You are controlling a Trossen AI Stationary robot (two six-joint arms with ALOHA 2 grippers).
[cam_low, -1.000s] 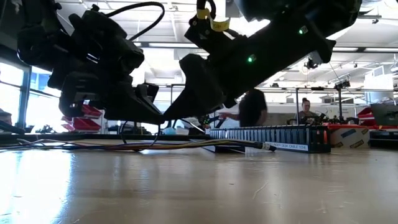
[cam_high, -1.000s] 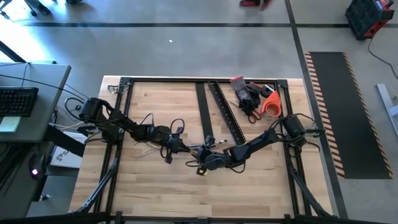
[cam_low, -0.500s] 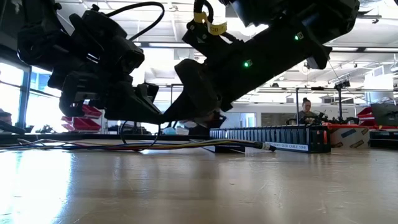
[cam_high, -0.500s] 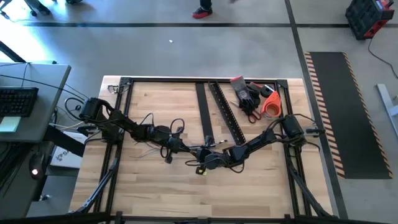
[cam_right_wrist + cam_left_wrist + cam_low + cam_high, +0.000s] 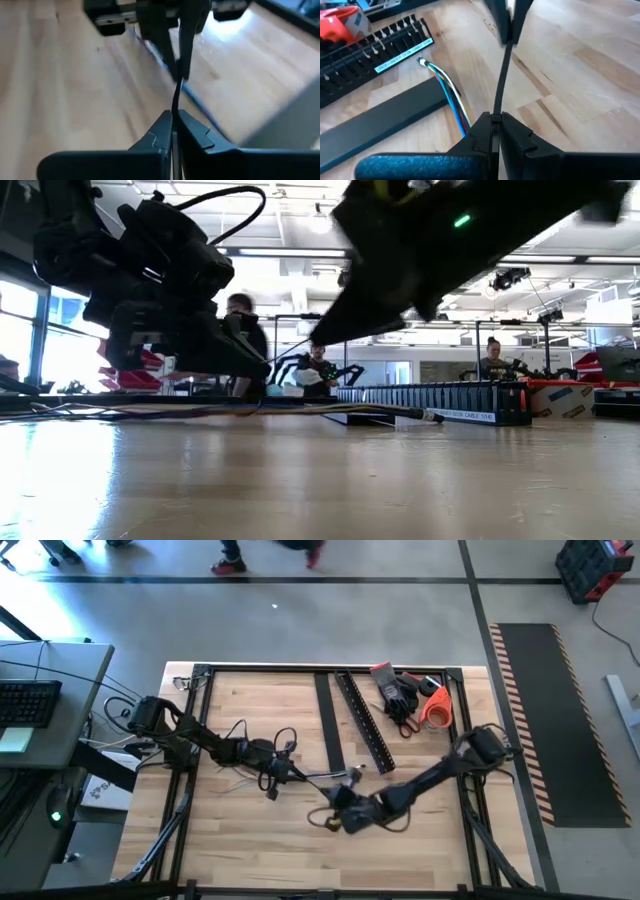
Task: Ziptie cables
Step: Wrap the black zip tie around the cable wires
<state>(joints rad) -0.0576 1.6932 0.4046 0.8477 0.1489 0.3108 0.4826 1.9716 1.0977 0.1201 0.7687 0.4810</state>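
The cables (image 5: 451, 95) lie bundled on the table's (image 5: 250, 850) middle, ends beside the slotted rail (image 5: 375, 47), and a thin black strap (image 5: 501, 75), likely the ziptie tail, stretches taut between both arms. The right gripper (image 5: 335, 821) has just snapped shut on that strap and drawn back toward the near edge, away from the bundle. The left gripper (image 5: 283, 773) stays pinched on the other end, so the tie looks to be cinching tight.
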